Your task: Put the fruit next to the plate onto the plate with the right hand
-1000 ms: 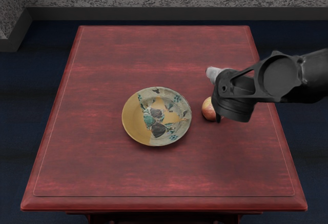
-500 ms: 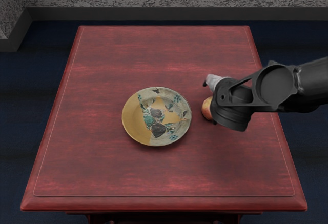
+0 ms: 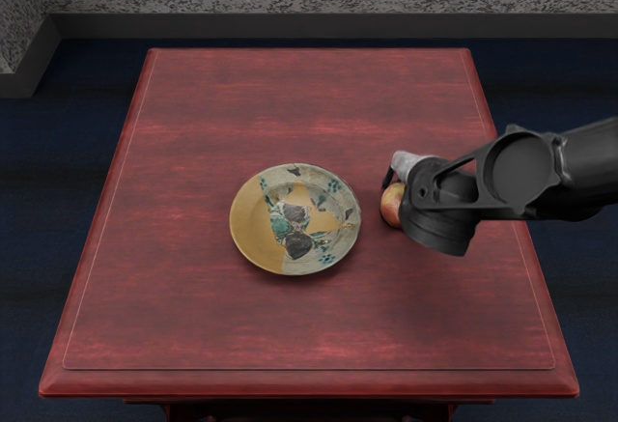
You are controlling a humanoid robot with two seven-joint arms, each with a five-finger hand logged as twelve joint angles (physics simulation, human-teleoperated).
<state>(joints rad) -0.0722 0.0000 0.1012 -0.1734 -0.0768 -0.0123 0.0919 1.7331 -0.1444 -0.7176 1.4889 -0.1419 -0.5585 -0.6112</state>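
Room between the fruit (image 3: pixel 389 205) and the plate (image 3: pixel 253 237) is small: only a thin strip of red wood shows between them, so they are just beside each other and not touching. The plate lies near the middle of the tabletop (image 3: pixel 193 132). The fruit looks to sit on the wood on the side of the plate that faces the right edge, about halfway between the far edge and the near edge. It is not on the plate yet.

The right hand (image 3: pixel 425 200) comes in from the right edge and is right up against the fruit. The fruit lies on the plate side of the hand, toward the left edge. The hand's dark round body hides the right half of the fruit, so only the left half shows. I cannot tell if the hand has taken hold of the fruit or is only next to it.

The fruit looks round, with no long side to line up with. I think the next move has to go straight toward the left edge, up over the plate's rim. If the hold is weak, the round fruit could roll away. The left arm is out of view.
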